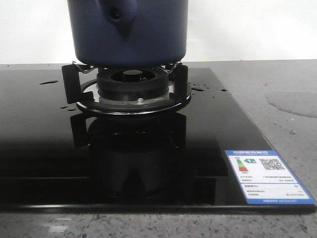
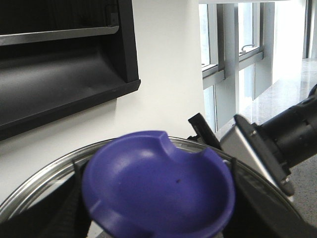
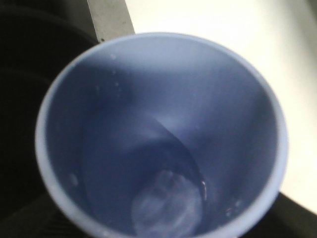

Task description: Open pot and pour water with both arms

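One pot (image 1: 128, 32) stands upright, socket facing the camera; finger state on both arms unclear.

Around the stove — what we see besides the job

We see a black glass cooktop (image 1: 44, 163) on a grey speckled counter (image 1: 277, 84), its burner (image 1: 132, 82) ringed by a black grate (image 1: 71, 82). An energy label (image 1: 267, 176) sits at its near right corner; water drops (image 1: 198, 89) and a puddle (image 1: 292, 101) lie to the right. Windows (image 2: 237, 44) — seen from the left wrist.

The pot (image 1: 129, 32) is cut off at twelve o'clock; the cup's (image 3: 163, 139) rim is blurred and cropped at six.
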Controlling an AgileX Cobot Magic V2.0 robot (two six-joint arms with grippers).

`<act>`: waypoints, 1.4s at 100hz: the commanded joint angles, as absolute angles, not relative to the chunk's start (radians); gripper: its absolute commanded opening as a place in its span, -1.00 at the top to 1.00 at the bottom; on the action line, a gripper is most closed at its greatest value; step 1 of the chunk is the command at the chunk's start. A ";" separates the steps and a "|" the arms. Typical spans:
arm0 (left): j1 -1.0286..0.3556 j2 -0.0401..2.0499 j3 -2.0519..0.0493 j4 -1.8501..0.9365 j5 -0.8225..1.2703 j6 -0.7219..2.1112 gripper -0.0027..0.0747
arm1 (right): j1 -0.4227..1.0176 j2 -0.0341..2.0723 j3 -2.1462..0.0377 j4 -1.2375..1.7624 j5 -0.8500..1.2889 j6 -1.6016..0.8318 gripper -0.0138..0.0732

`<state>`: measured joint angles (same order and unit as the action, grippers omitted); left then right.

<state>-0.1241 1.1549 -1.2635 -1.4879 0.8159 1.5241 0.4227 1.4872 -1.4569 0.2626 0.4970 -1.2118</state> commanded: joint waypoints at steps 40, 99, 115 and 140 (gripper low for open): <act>-0.122 1.131 -1.301 -1.573 0.798 1.513 0.04 | 0.429 1.494 -1.500 0.150 0.363 -1.219 0.21; -0.122 1.131 -1.301 -1.573 0.798 1.513 0.04 | 0.506 1.494 -1.500 -0.233 0.241 -1.219 0.21; -0.122 1.131 -1.301 -1.573 0.798 1.513 0.04 | 0.511 1.494 -1.500 -0.336 0.230 -1.219 0.21; -0.122 1.131 -1.301 -1.573 0.802 1.513 0.04 | 0.511 1.494 -1.500 -0.348 0.194 -1.217 0.21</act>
